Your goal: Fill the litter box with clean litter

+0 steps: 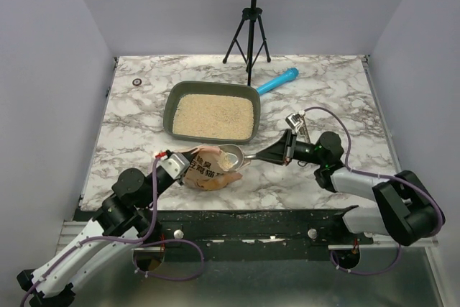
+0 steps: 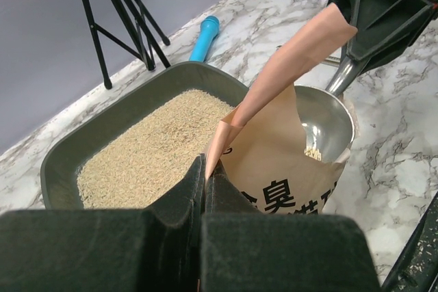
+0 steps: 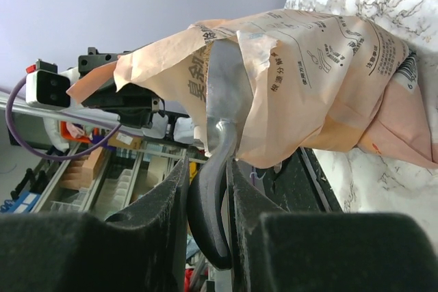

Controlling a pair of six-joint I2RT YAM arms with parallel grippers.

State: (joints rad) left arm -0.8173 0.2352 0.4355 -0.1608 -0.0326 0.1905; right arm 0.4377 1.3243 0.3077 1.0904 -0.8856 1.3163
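The dark grey-green litter box sits mid-table, its floor covered with pale beige litter; it also shows in the left wrist view with the litter. My left gripper is shut on the rim of the orange-pink bag, pinching its edge. My right gripper is shut on the black handle of the silver scoop. The scoop's bowl lies at the bag's mouth with a few granules in it.
A blue cylinder lies behind the box's right corner. A black tripod stands at the back. A small dark ring lies at the back left. Spilled grains dot the black front rail.
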